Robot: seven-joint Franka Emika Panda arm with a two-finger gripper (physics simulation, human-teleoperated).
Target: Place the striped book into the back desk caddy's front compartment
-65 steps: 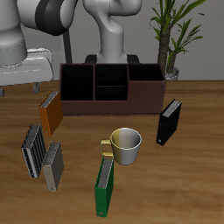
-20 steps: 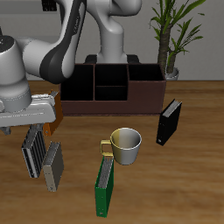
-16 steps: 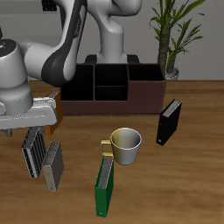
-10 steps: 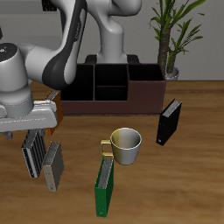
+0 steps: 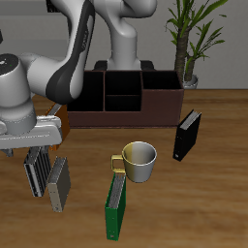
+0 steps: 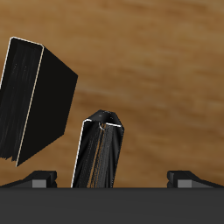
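The tool (image 6: 109, 178) is open: in the wrist view its two fingertips (image 6: 35, 179) stand well apart, and nothing is clamped between them. It hangs just above the striped book (image 6: 98, 153), which lies between the line of the two fingertips. No contact with it shows in either view.

In the exterior view the tool (image 5: 34, 147) sits low over the striped book (image 5: 36, 170), which stands on the table (image 5: 213, 194) near its front part, well apart from the caddy. The grey book (image 5: 58, 184) lies just beside it, a little nearer the front edge. In the wrist view the grey book (image 6: 35, 101) reads as a dark slab close by.

Farther out are the mug (image 5: 139, 160), the green book (image 5: 115, 205) and the black book (image 5: 187, 136). The back desk caddy (image 5: 160, 100) stands at the far side of the table. Its front compartment (image 5: 123, 105) looks empty, though its floor is too dark to be sure.

By my reading the task is at its start. The approach to the book is nearly made, but the grasp is not yet done. The lift, the carry to the far side and the drop into the small middle cell are all left.
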